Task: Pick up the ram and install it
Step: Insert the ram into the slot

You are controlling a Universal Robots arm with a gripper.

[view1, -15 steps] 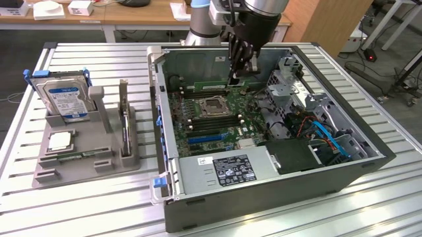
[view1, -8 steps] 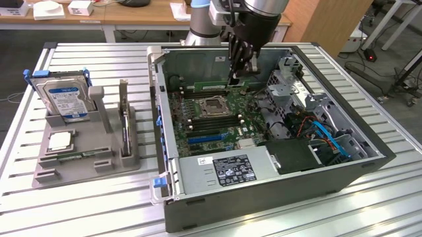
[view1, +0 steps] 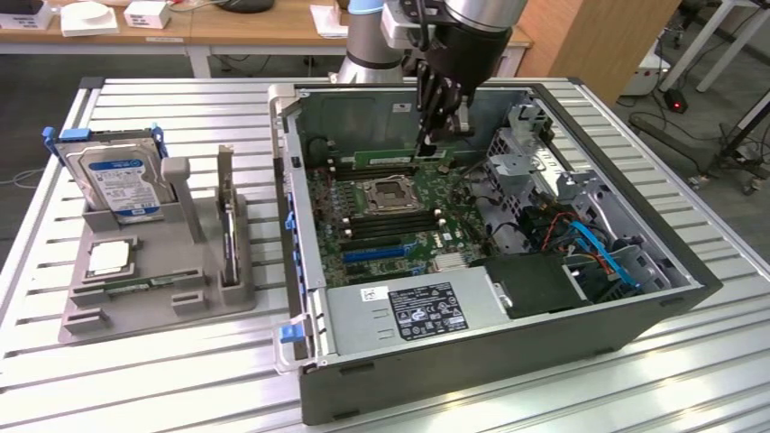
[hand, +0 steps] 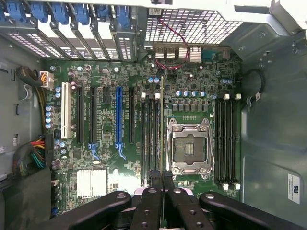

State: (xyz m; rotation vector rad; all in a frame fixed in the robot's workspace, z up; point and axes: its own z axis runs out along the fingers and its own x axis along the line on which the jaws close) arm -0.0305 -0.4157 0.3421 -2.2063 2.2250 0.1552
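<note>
Exterior view had the slatted metal bench (view1: 144, 379) carrying the open dark-grey computer case (view1: 481, 379), green motherboard (view1: 361, 236) facing up inside. On the exterior view's left sat a grey plastic holder (view1: 157, 302) with a silver, blue-labelled hard drive (view1: 121, 180) and a spare green memory stick (view1: 229, 230). Down in the case, the black pincer (hand: 161, 176) was clamped narrow on the ram (hand: 161, 124), a thin green circuit-board stick, edge-on over the black memory slots (hand: 149, 139) beside the empty processor socket (hand: 189, 148).

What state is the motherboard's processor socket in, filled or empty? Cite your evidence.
Empty. The processor socket shows a bare dark recess inside its metal frame, with no chip seated in it.
</note>
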